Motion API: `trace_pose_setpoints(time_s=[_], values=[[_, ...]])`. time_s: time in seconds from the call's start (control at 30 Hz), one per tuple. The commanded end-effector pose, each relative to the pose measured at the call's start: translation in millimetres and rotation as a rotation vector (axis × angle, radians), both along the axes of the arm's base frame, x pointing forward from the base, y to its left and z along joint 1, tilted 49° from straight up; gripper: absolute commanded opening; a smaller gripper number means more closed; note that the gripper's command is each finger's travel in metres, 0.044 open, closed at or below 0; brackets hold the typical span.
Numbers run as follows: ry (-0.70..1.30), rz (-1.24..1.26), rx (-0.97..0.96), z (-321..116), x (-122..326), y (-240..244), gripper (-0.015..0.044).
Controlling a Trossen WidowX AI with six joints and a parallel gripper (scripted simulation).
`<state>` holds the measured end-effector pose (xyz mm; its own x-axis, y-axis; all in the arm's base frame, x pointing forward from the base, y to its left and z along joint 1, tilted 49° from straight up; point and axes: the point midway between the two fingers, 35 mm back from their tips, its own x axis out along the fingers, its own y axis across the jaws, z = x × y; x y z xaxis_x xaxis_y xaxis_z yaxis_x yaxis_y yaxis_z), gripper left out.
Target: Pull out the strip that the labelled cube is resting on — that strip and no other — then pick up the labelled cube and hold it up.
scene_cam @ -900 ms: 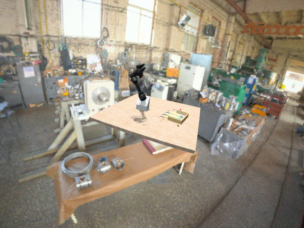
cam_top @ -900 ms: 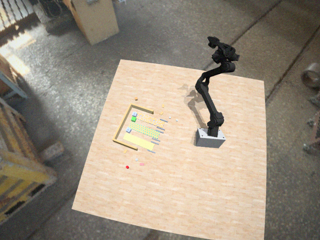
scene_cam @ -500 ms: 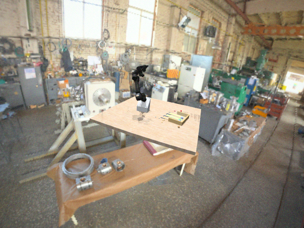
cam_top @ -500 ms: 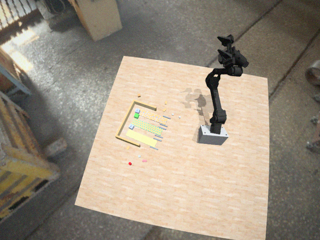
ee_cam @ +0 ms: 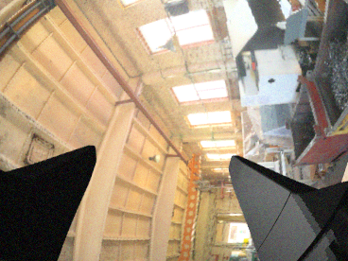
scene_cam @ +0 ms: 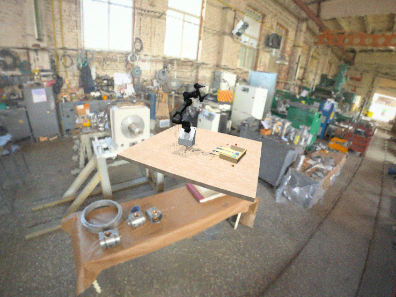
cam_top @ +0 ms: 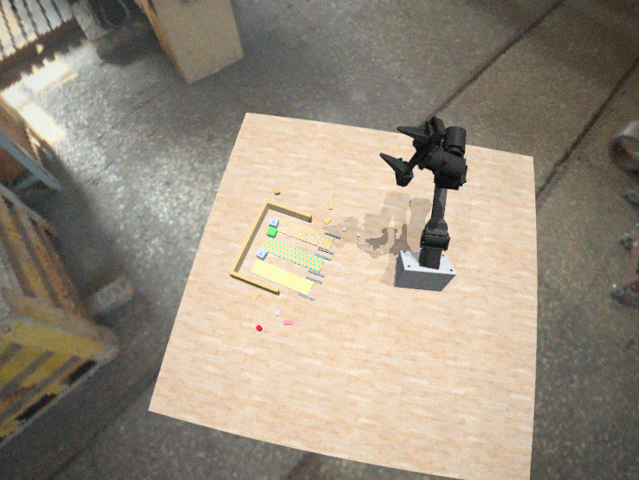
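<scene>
My gripper is open and empty, high above the table and far from the strips. Three strips lie side by side: an orange-and-white patterned one, a teal-dotted one and a plain yellow one. A pale blue cube with a faint mark is at the far end of the patterned strip, with a green cube beside it. Another pale blue cube with a faint mark is near the far ends of the dotted and yellow strips. The marks and exact supports are too small to tell.
A low tan wall surrounds the strips on three sides. Short grey bars flank their near ends. Small pieces lie around, including a red one, a pink one and an orange one.
</scene>
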<state>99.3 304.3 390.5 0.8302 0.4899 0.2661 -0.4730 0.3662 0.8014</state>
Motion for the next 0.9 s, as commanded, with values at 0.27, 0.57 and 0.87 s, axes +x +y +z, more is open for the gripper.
trace_pose_setpoints(time_s=[0.27,0.57,0.87], values=[[-0.132,-0.398,-0.85,-142.7,125.3,-22.4,0.04],[-0.022,-0.535,-1.516,-253.6,193.4,-112.5,0.04],[0.165,-0.487,-1.966,-326.8,204.1,-201.5,0.04]])
